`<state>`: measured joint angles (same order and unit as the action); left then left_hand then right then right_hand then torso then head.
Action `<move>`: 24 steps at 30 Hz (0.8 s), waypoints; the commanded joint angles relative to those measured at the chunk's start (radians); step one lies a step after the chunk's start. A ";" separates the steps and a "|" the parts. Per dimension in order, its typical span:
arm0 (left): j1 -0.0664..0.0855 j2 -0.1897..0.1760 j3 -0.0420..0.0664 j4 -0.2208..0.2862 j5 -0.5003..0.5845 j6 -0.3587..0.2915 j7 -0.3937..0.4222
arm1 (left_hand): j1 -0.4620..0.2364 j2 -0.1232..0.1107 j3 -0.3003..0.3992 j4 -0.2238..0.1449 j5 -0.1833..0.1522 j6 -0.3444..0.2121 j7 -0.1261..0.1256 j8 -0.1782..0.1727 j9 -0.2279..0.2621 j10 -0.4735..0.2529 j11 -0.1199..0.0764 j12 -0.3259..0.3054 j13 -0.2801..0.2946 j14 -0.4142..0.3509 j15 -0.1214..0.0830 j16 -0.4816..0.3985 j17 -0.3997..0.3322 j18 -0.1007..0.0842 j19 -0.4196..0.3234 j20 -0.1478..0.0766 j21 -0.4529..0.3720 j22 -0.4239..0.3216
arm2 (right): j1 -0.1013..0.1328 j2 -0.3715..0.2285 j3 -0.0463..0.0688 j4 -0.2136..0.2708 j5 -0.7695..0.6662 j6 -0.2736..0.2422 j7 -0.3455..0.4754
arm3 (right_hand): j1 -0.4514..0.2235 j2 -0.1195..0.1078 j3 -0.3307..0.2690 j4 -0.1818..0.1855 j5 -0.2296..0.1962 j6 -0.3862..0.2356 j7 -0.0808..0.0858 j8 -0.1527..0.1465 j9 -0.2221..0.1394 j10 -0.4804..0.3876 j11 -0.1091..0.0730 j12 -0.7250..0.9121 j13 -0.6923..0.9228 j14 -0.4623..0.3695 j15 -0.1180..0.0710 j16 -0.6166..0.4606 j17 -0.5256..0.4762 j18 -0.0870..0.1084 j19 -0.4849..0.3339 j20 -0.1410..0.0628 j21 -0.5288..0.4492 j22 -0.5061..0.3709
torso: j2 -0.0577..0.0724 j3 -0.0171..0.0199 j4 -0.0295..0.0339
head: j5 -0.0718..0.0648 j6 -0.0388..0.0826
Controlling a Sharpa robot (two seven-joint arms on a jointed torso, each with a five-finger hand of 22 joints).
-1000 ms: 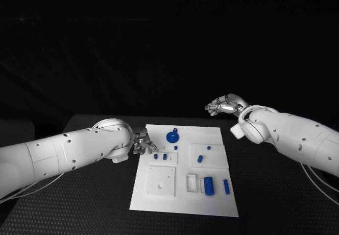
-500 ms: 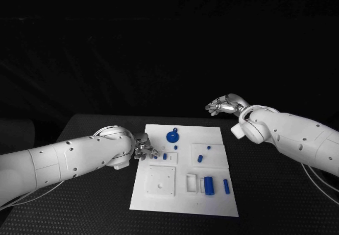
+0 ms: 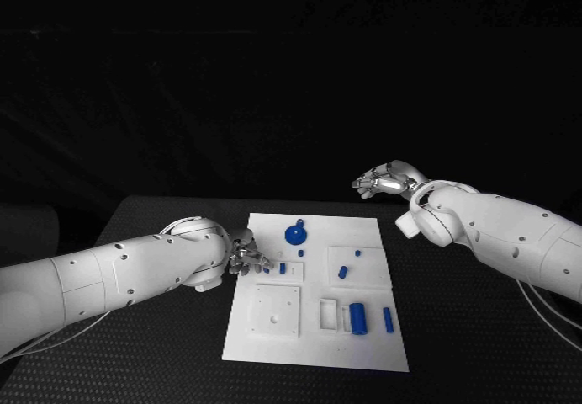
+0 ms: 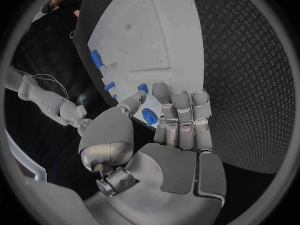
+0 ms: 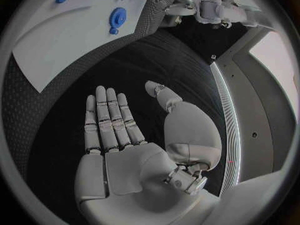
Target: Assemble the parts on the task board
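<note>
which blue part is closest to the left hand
The small blue part at the board's left edge, right at the left hand's fingers; the other parts lie farther right.

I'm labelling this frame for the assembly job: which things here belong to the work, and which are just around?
Part of the job:
task board
round blue part
blue cylinder
slim blue peg
left hand, at the board's left edge
right hand, raised, empty

Just around:
black table
</note>
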<state>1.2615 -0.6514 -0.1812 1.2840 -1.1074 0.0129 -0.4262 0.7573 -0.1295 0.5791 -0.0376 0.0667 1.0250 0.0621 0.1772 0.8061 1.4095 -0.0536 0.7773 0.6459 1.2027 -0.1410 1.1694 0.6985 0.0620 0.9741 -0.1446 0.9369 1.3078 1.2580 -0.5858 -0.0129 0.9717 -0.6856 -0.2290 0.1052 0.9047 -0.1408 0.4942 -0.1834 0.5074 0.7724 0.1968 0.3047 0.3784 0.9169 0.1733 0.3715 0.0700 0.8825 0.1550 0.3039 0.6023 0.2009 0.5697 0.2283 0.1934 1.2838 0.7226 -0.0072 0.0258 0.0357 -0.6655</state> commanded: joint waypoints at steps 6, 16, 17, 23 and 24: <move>-0.010 0.005 0.000 -0.006 0.005 0.002 0.015 | 0.017 0.035 -0.006 -0.014 -0.002 0.008 0.001 0.001 -0.005 0.001 0.003 -0.003 0.001 0.000 -0.006 -0.003 0.000 0.006 0.006 -0.077 -0.005 0.016 | -0.001 0.003 0.000 -0.001 -0.001 0.007 0.007 | 0.001 0.009 0.001 -0.004 0.003 -0.006 0.022 0.006 -0.001 0.003 0.003 -0.007 -0.001 0.005 0.004 -0.004 0.002 0.011 0.002 0.006 -0.004 0.002 | 0.000 0.0006 -0.0011 | 0.002 -0.005; -0.010 0.010 0.000 -0.006 0.021 0.004 0.022 | 0.048 0.075 -0.012 -0.051 0.004 0.009 0.001 0.004 -0.011 0.001 0.003 -0.003 0.002 0.000 -0.004 -0.002 0.000 0.004 0.005 -0.077 -0.005 0.017 | -0.001 0.005 0.000 0.000 -0.001 0.008 0.007 | 0.001 0.009 0.001 -0.004 0.003 -0.006 0.022 0.006 -0.002 0.003 0.003 -0.007 -0.001 0.005 0.004 -0.004 0.002 0.011 0.002 0.006 -0.005 0.002 | 0.000 -0.0002 0.0006 | 0.000 -0.007; -0.010 0.012 0.000 -0.008 0.022 0.003 0.023 | 0.052 0.080 -0.011 -0.055 0.005 0.009 0.001 0.005 -0.011 0.001 0.003 -0.003 0.002 0.000 -0.004 -0.002 0.000 0.004 0.005 -0.077 -0.005 0.017 | -0.001 0.005 0.000 0.000 -0.001 0.008 0.007 | 0.001 0.009 0.001 -0.004 0.003 -0.006 0.022 0.006 -0.002 0.003 0.003 -0.007 -0.001 0.005 0.004 -0.004 0.002 0.011 0.002 0.006 -0.005 0.002 | 0.000 -0.0001 0.0008 | 0.000 -0.007; -0.011 0.014 0.000 -0.017 0.026 0.000 0.026 | 0.059 0.093 -0.012 -0.063 0.008 0.008 0.002 0.005 -0.013 0.001 0.004 -0.004 0.002 0.000 -0.004 -0.002 0.000 0.003 0.005 -0.077 -0.006 0.017 | -0.001 0.004 0.000 -0.003 -0.001 0.006 0.006 | 0.001 0.009 0.001 -0.004 0.003 -0.006 0.022 0.006 -0.002 0.003 0.003 -0.007 -0.001 0.005 0.004 -0.004 0.002 0.011 0.002 0.006 -0.005 0.002 | 0.000 0.0002 0.0004 | -0.001 -0.006; -0.011 0.014 0.000 -0.017 0.029 -0.001 0.027 | 0.059 0.093 -0.012 -0.063 0.008 0.007 0.002 0.005 -0.014 0.001 0.004 -0.004 0.002 0.000 -0.004 -0.002 0.000 0.003 0.005 -0.077 -0.006 0.017 | -0.001 0.004 0.000 -0.003 -0.001 0.007 0.006 | 0.001 0.009 0.001 -0.004 0.003 -0.006 0.022 0.006 -0.002 0.003 0.003 -0.007 -0.001 0.005 0.004 -0.004 0.002 0.011 0.002 0.006 -0.005 0.002 | 0.000 0.0001 0.0002 | -0.001 -0.006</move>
<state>1.2517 -0.6391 -0.1808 1.2678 -1.0925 0.0134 -0.4143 0.8154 -0.0442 0.5679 -0.0960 0.0707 1.0252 0.0619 0.1802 0.7940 1.4096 -0.0537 0.7773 0.6470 1.2026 -0.1409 1.1694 0.6987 0.0619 0.9741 -0.1446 0.9370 1.3075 1.2575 -0.5816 -0.0129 0.9693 -0.6856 -0.2290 0.1052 0.9046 -0.1408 0.4942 -0.1834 0.5073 0.7724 0.1968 0.3047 0.3785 0.9169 0.1733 0.3716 0.0700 0.8825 0.1549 0.3039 0.6025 0.2008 0.5697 0.2283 0.1935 1.2846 0.7223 -0.0071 0.0263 0.0350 -0.6724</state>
